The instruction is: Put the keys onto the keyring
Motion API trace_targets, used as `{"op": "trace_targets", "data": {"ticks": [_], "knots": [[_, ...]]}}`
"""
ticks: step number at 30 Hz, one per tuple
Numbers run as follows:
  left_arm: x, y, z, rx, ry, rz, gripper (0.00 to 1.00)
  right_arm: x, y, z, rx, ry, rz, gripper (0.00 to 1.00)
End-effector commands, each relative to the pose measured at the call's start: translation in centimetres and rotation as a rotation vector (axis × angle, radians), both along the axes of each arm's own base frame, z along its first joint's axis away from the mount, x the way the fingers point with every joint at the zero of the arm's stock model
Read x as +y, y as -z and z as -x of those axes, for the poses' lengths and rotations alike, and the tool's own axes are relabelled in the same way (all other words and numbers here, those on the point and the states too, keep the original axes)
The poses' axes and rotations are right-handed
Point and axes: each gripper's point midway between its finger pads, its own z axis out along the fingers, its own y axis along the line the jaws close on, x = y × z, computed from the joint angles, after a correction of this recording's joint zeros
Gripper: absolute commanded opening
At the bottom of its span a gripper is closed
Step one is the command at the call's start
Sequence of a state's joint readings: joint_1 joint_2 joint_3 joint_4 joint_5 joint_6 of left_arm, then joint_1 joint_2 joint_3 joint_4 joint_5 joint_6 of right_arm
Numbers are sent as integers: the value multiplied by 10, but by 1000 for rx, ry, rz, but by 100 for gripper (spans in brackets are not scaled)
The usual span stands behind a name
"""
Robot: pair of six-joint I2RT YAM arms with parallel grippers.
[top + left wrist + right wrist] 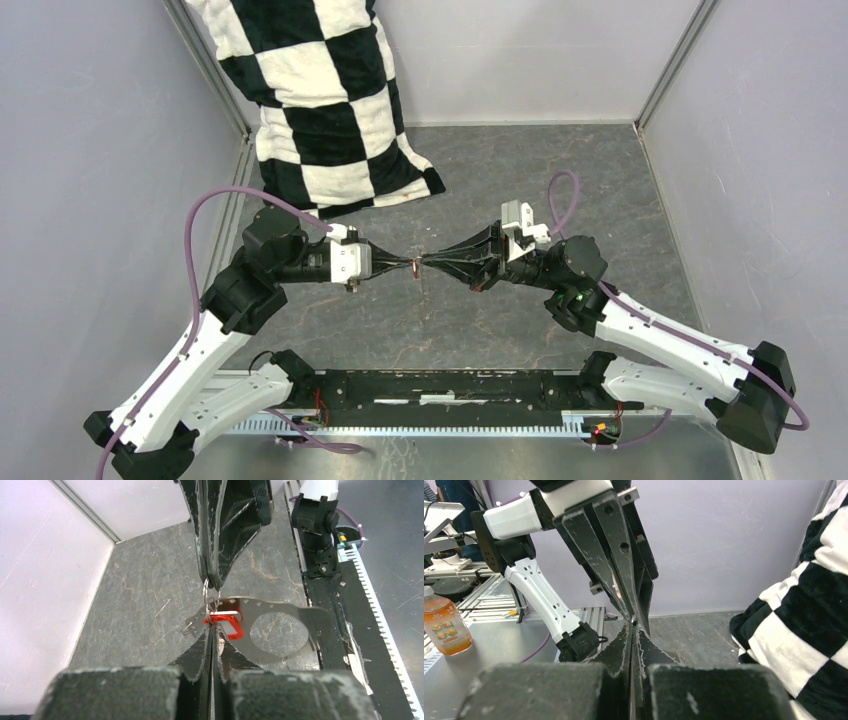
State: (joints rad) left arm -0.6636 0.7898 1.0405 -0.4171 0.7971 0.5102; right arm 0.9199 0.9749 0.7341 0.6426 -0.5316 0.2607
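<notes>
Lilac walls (90,150) enclose a grey, stone-patterned surface (560,180) on three sides. A black-and-white checked cloth (320,110) lies at upper centre-left of the overhead view, running up into the back corner. A black base rail (450,390) crosses the bottom of that view.

Left arm (200,350) reaches in from lower left, right arm (660,335) from lower right. Their tips meet nose to nose at mid-frame, above the surface.

An orange bottle (444,627) stands at the left edge of the right wrist view, outside the enclosure.

Right jaws: clenched, fingers pressed together, grasping the keyring (205,594). In the left wrist view the thin metal hoop hangs just under their tips, seen nearly edge-on at centre frame.

Left jaws: clenched, no gap between the fingers. Their tips pinch the near edge of the red key (229,623), whose plastic head projects just right of centre in that view. Key and keyring sit close together between the two sets of tips. Whether the key is threaded on the hoop cannot be told.
</notes>
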Motion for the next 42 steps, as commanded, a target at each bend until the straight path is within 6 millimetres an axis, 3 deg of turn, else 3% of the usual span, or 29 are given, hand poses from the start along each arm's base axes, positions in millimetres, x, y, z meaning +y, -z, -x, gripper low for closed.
{"op": "trace_targets", "data": {"ticks": [1, 11, 12, 14, 16, 19, 30, 36, 42], "knots": [[-2, -4, 10, -49, 63, 14, 2, -7, -15, -1, 7, 17, -102, 0], [-1, 5, 9, -43, 57, 1, 4, -19, -22, -3, 34, 45, -232, 0], [-1, 6, 8, -44, 52, -2, 13, -18, -22, -3, 36, 45, -233, 0], [1, 6, 5, -41, 26, -2, 54, -19, -23, -3, 36, 41, -240, 0], [3, 3, 2, -35, -3, 6, 68, -19, -21, -2, 39, 40, -239, 0], [4, -4, 4, -10, -15, 32, 76, -18, -21, -3, 40, 41, -237, 0], [-9, -6, 5, 135, 8, 107, 71, -13, -25, -2, 39, 14, -236, 0], [-12, -2, 2, 163, 3, 115, 59, -7, -25, -1, 49, -18, -233, 0], [-6, 2, -11, 92, -72, 97, 38, -6, -25, 0, 49, -23, -229, 0]]}}
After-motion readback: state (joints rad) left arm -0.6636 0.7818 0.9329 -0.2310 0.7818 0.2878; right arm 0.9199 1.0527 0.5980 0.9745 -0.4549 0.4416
